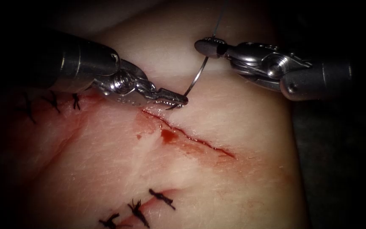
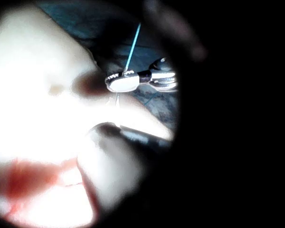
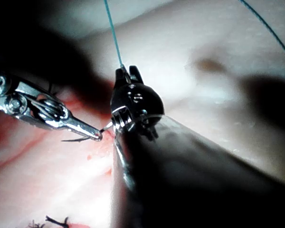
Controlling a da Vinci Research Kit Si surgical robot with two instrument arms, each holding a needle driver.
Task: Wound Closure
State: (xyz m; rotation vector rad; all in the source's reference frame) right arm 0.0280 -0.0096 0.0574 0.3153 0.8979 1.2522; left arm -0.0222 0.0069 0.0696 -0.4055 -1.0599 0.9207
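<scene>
The cut (image 1: 191, 138) runs diagonally across the tissue (image 1: 242, 110). The curved needle (image 1: 198, 76) hangs in the air over the cut's upper left end, not in the tissue. My left tool (image 1: 178, 101) is shut on it close to the tip, and the short pointed end (image 1: 172, 108) sticks out below the jaws, just above the tissue. My right tool (image 1: 208, 46) is shut on the needle near its tail. From there the thread (image 1: 220, 15) rises out of view. The right wrist view has the left tool (image 3: 92, 134), the needle tip (image 3: 71, 140), my right tool (image 3: 128, 78) and the thread (image 3: 113, 33).
Red fluid (image 1: 168, 135) pools on the skin just below the cut. Dark knotted stitches close an older cut at the left (image 1: 54, 101), and another row lies at the bottom (image 1: 140, 208). In the left wrist view the right tool (image 2: 123, 83) and the thread (image 2: 133, 42) stand beyond the pale tissue (image 2: 38, 95).
</scene>
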